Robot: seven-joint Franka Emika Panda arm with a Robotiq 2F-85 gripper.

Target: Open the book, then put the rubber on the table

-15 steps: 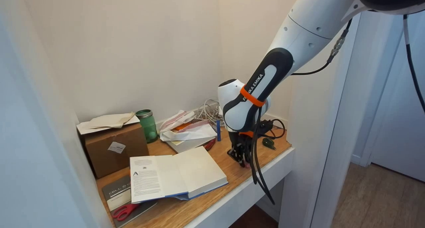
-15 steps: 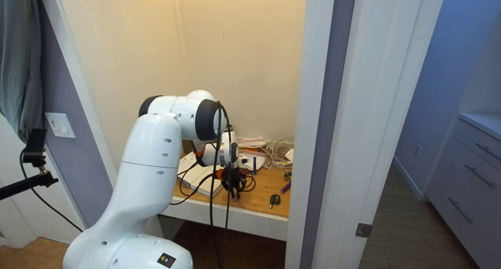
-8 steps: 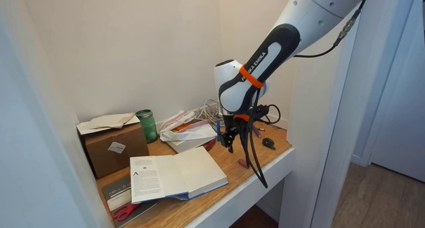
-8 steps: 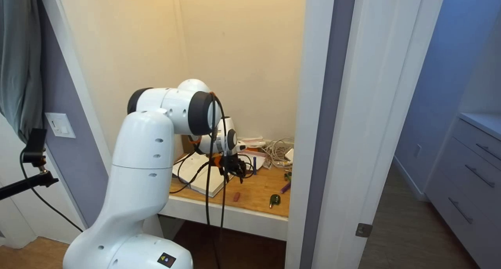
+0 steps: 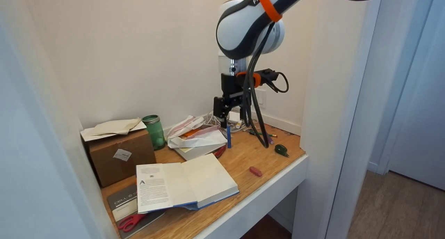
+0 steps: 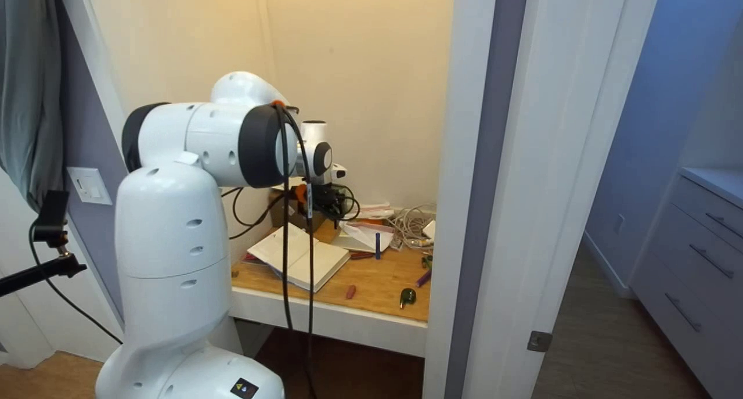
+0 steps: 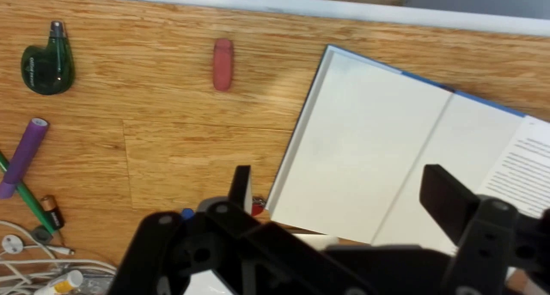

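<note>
The book [image 5: 212, 176] lies open on the table [image 5: 240, 162], its white pages up and a blue cover edge showing along the front; it appears in both exterior views. To its side, near the front edge, the reddish-pink rubber [image 5: 255, 171] rests flat on the bare wood. In the wrist view the rubber [image 7: 223, 65] lies clear of the book [image 7: 365, 136]. My gripper [image 7: 338, 170] stands open, its fingers [image 7: 447, 196] wide apart with nothing between them. High above the back of the table hangs the gripper [image 5: 232, 119], touching neither thing.
A blue marker [image 5: 228, 137] stands upright under the gripper. Behind are a white bag [image 5: 198, 138], a green jar [image 5: 154, 131] and a cardboard box [image 5: 121, 159]. Red scissors [image 5: 128, 222] lie front left. A dark green dispenser [image 7: 48, 69] and purple marker [image 7: 25, 153] lie opposite.
A second ago the gripper was down at the rubber by the front edge. It has since opened, let go and risen well up and back. The rubber stays on the table; the book is unchanged.
</note>
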